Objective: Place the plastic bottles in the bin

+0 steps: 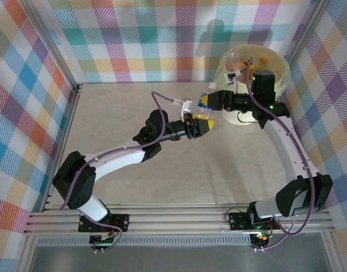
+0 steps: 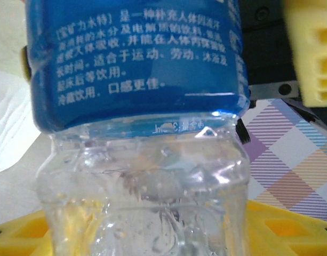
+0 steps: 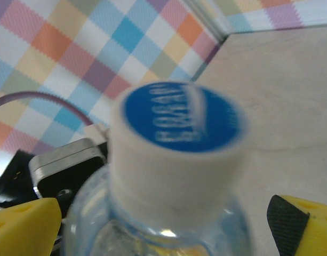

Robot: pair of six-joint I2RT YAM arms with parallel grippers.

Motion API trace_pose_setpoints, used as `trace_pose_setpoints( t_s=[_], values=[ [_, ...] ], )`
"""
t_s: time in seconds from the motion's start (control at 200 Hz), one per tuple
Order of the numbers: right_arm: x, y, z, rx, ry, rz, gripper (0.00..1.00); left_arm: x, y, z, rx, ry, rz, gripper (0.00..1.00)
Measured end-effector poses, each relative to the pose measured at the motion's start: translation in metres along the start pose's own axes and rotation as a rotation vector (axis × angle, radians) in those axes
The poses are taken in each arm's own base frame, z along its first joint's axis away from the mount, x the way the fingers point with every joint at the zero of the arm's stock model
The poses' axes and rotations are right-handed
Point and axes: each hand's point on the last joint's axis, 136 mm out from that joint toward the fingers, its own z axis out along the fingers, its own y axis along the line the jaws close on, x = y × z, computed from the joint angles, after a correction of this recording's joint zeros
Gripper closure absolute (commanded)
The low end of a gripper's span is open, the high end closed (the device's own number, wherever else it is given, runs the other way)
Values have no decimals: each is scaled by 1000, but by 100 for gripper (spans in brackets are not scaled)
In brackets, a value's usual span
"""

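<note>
Closest to my lens is the clear, crumpled lower body of a blue-labelled plastic bottle (image 2: 142, 176), pinched between the yellow fingers of the left end effector (image 2: 152, 234), which I judge closed on it. On the other wrist feed, the right end effector (image 3: 163, 224) straddles the neck under the white cap (image 3: 174, 176). There's a clear gap on both sides, so I can tell it's not gripping. Overhead, the bottle hangs above the counter (image 1: 162, 181) where the two end effectors meet, just beside the bin (image 1: 278, 71), which already holds other bottles (image 1: 241, 59). It looks to me like a handover, and that's my worry. If the left lets go before the right bites, the bottle drops. The thin, crushed wall could also buckle or squirt out, and the fingers are close enough to clash.
</note>
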Motion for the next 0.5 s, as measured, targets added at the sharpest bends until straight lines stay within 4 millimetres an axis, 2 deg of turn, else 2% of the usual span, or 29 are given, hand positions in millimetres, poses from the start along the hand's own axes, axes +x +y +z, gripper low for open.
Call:
trace_pose_setpoints(
  t_s=[0.11, 0.505],
  values=[
    [1, 7, 3, -35, 11, -7, 11, 1, 1, 4, 12, 5, -14, 67],
    [10, -9, 9, -35, 56, 52, 48, -2, 9, 7, -18, -13, -27, 66]
  ],
)
